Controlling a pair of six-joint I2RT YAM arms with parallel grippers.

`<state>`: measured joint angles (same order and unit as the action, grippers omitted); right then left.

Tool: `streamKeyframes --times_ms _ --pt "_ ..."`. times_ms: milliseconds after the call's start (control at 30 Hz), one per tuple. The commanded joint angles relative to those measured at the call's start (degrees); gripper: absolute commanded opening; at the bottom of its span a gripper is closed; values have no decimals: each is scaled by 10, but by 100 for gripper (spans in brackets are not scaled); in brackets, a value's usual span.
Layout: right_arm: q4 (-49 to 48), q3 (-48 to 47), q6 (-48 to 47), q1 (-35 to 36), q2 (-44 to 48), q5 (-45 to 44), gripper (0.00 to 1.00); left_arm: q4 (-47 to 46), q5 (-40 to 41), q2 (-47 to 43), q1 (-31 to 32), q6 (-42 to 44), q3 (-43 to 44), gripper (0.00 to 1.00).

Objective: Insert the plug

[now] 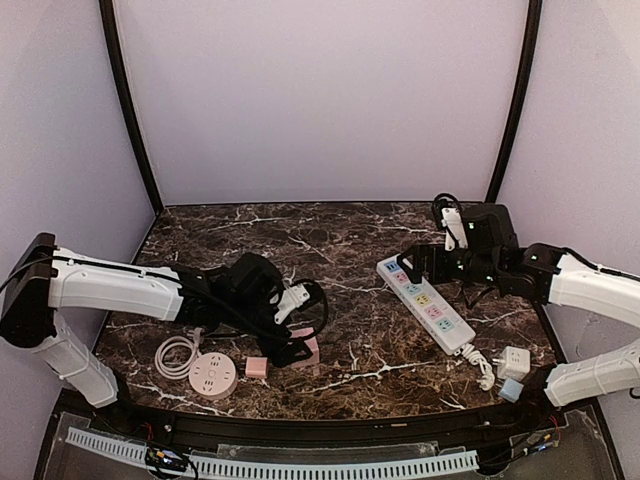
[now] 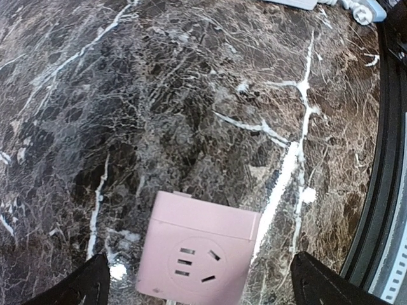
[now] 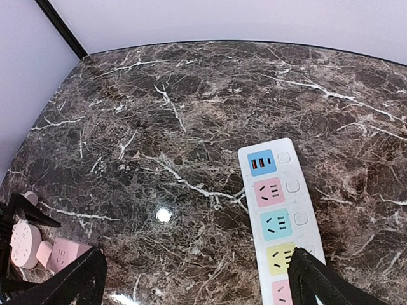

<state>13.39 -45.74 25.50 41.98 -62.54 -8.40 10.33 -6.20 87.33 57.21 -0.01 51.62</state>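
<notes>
The plug, a pink cube (image 1: 306, 350) with a socket face on top, lies on the marble near the front left. In the left wrist view the pink cube (image 2: 200, 244) sits between my left fingers (image 2: 79, 284). My left gripper (image 1: 297, 338) is open around it, with a gap on both sides. The white power strip (image 1: 425, 303) with coloured sockets lies at the right. My right gripper (image 1: 412, 268) hovers open at the strip's far end. In the right wrist view one of its fingertips (image 3: 324, 286) is over the yellow socket of the strip (image 3: 278, 210). It holds nothing.
A round pink socket (image 1: 213, 375), a coiled white cable (image 1: 177, 355) and a smaller pink cube (image 1: 257, 367) lie at the front left. A white cube (image 1: 514, 362) and a pale blue one (image 1: 510, 390) sit by the strip's near end. Purple walls enclose the table.
</notes>
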Motion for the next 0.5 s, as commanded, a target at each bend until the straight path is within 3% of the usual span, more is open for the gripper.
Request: streamKeyframes --times_ms 0,267,467 --pt "9 -4 0 6 -5 -21 99 15 -11 18 18 37 23 100" --pt "15 -6 -3 5 -26 -29 99 18 33 34 21 56 20 100" --pt "41 -29 -3 5 -92 -43 99 18 46 38 21 66 14 98"
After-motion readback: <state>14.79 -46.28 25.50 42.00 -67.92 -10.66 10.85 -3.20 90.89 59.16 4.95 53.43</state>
